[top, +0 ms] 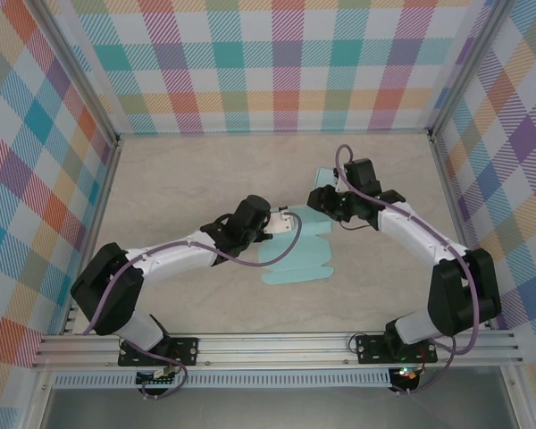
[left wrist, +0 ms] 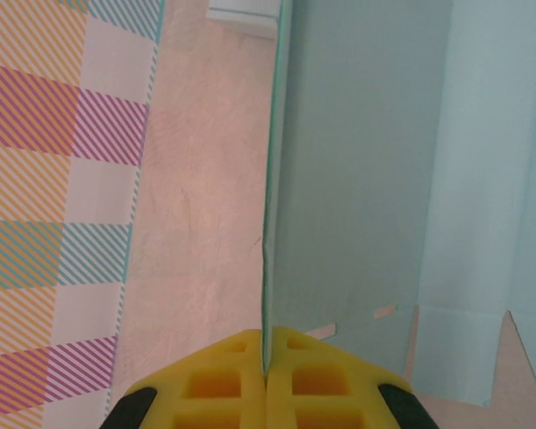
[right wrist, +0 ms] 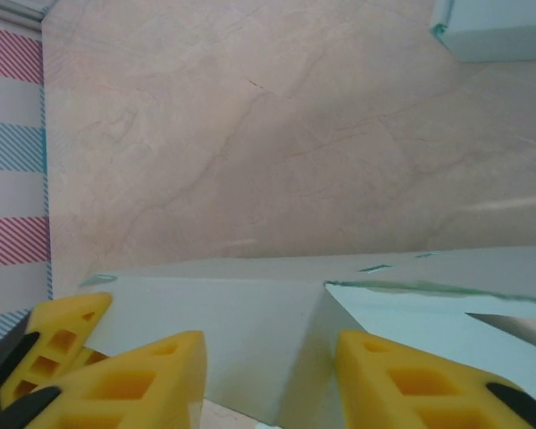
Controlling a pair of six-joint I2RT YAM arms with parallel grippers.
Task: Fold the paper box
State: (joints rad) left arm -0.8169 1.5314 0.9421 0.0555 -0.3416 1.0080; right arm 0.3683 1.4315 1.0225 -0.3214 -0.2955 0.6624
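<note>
The light teal paper box (top: 297, 257) lies partly unfolded at the table's middle, with one panel raised at its far end. My left gripper (top: 283, 218) is shut on that panel. In the left wrist view the yellow fingertips (left wrist: 266, 362) pinch the thin edge of the upright panel (left wrist: 357, 179). My right gripper (top: 322, 202) stands just right of it, open. Its yellow fingers (right wrist: 152, 384) straddle a folded corner of the box (right wrist: 277, 340) without pressing it. The left gripper's yellow fingers (right wrist: 58, 344) show at the lower left of the right wrist view.
Plaid walls (top: 277, 63) and metal frame posts (top: 116, 134) enclose the beige marbled table (top: 179, 179). A rail (top: 277, 344) runs along the near edge. Another folded teal box lies further out. Bare table lies left and far of the box.
</note>
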